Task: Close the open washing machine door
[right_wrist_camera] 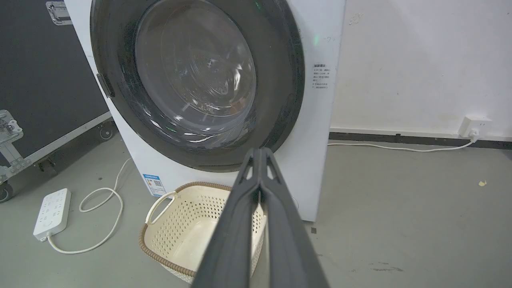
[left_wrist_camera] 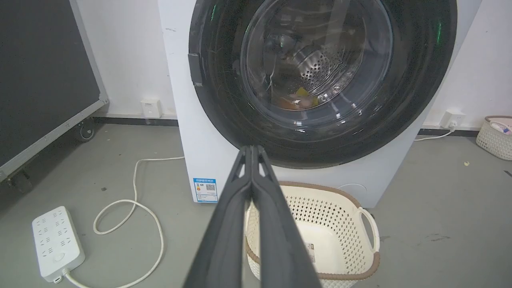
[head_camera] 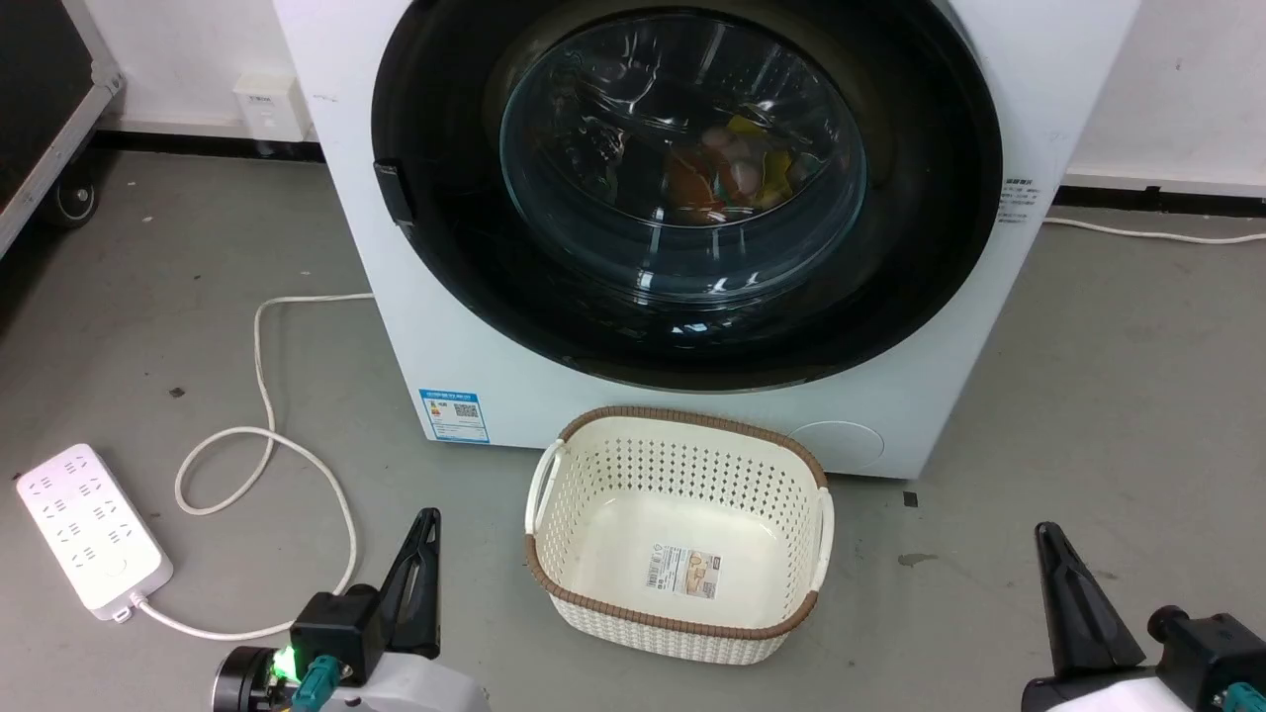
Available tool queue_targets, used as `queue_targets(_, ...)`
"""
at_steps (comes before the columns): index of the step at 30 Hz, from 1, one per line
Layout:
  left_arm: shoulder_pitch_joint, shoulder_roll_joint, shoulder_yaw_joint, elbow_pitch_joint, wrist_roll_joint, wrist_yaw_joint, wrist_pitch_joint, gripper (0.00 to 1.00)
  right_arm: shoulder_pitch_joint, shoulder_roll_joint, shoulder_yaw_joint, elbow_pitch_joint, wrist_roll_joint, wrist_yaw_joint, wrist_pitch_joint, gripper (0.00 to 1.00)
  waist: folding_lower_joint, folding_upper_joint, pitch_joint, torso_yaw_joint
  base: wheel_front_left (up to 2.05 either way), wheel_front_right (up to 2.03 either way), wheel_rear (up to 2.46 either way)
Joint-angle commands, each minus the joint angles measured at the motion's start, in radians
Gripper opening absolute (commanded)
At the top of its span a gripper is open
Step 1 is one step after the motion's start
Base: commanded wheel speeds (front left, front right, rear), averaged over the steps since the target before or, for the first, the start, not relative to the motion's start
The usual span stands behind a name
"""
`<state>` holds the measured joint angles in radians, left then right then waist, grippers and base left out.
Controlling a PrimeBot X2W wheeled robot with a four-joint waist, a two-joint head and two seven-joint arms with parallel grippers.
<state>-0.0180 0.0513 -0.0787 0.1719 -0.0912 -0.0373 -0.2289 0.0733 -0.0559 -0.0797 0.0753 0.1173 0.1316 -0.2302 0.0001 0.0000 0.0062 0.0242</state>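
Clenched, empty: left hand (left_wrist_camera: 252,149), right hand (right_wrist_camera: 260,150). Ahead of both, washing machine door (head_camera: 682,178) looks flush; I'd press its rim to confirm latching.

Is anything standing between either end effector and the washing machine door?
Nothing directly. The cream basket sits on the floor below the washing machine door, between the left end effector and the right end effector.

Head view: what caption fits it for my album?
Washing machine door looks shut, colourful laundry behind its glass, cream basket on the floor in front.
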Motion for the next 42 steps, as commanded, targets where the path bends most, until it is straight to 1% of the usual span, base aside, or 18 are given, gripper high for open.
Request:
queue_targets(1,0.002,0.000,0.006,-0.007,0.006,0.004,0.005,0.00,-0.008,0.001,0.003,-0.006,-0.008,0.000,0.005,0.00,-0.0001,0.0000,0.000,0.000,0.00,0.00,0.00)
queue_targets(42,0.008,0.000,0.033,-0.069,0.038,0.016,0.089,0.00,-0.033,0.003,0.032,-0.032,-0.049,0.000,0.089,0.00,-0.0001,0.0000,-0.002,-0.009,0.00,0.00,0.00)
